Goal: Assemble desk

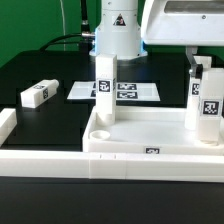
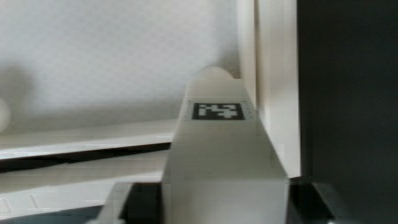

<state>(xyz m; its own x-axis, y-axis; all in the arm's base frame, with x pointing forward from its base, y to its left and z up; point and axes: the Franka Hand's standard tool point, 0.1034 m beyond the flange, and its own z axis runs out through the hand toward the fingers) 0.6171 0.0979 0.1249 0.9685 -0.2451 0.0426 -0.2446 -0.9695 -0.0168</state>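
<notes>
White plastic desk leg (image 2: 222,140) is clenched upright in my gripper (image 2: 221,195), at the desk top's (image 1: 60,150) corner on the exterior view's right. Farther off a second leg (image 1: 104,85) stands in its corner, and a third leg (image 1: 35,95) lies loose on the table. I judge this is the leg-fitting step: next, seat it squarely in the socket.

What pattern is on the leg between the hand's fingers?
A black-and-white square tag on the white leg; the wrist view shows it best.
</notes>
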